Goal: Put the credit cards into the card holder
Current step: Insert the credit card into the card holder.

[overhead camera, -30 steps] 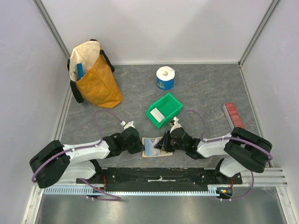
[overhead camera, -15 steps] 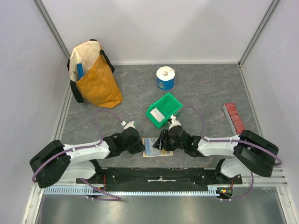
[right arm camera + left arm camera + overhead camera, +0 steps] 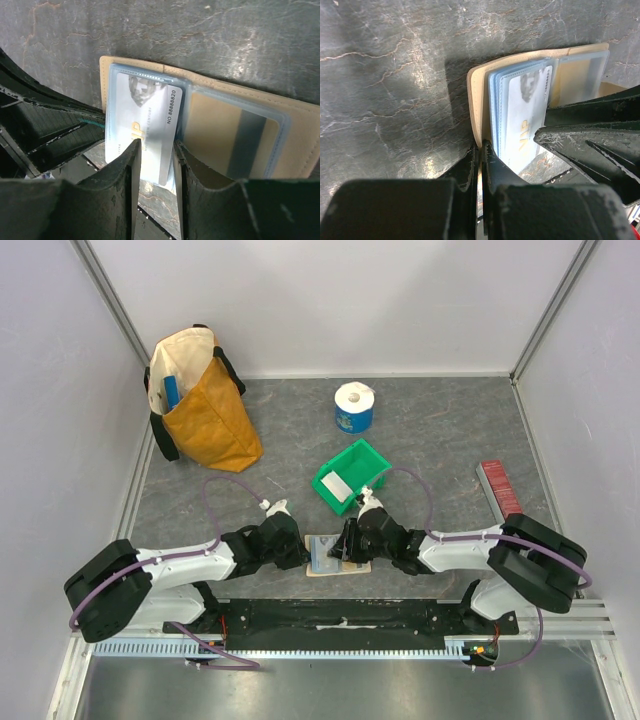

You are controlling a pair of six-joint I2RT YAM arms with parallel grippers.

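Note:
The tan card holder (image 3: 335, 571) lies open between both grippers near the table's front edge. My left gripper (image 3: 481, 150) is shut on its tan left edge (image 3: 476, 100). A pale credit card (image 3: 142, 117) printed with a number sits inside the left clear pocket. My right gripper (image 3: 156, 152) stands partly open at the card's right edge, one finger over the card. The card is wider than the gap. A gold card with a dark stripe (image 3: 235, 142) fills the right pocket. A white card (image 3: 336, 485) lies in the green bin.
The green bin (image 3: 378, 456) stands just behind the holder. A blue and white paper roll (image 3: 353, 407) is further back, a yellow bag (image 3: 205, 410) at the back left, and a red ridged strip (image 3: 500, 490) at the right edge.
My right gripper has turned slightly over the holder, and its jaws have widened and then narrowed somewhat. The left arm has stayed still on the holder's edge.

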